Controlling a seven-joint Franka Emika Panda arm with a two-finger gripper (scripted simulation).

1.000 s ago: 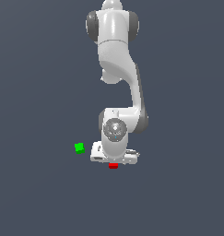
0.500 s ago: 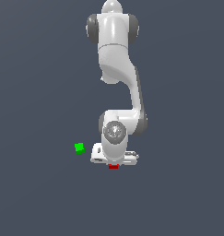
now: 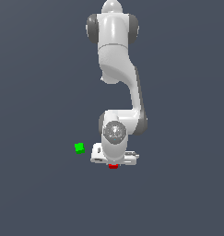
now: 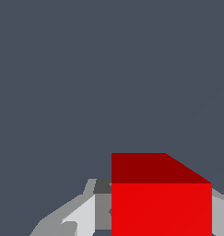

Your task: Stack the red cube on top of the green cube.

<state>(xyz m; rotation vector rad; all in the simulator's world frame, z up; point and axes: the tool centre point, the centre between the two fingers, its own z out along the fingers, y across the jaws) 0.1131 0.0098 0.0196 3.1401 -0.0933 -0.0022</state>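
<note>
Barely a shift in the last half second: the arm stays low, hunched over the same spot. Gripper (image 3: 114,162) sits right down on the red cube (image 3: 113,166), which peeks out just beneath it on the bench (image 3: 178,193). On the wrist view the red cube (image 4: 161,203) fills the space between grey fingers (image 4: 81,216), one either side; whether they are pressing it yet, I cannot tell. It looks rigid, light, flat-sided — an easy piece, best pinched across two opposite faces at mid-height, squarely, since smooth faces could slip. Green cube (image 3: 79,148) waits near, off to the exterior view's left, apart.
</note>
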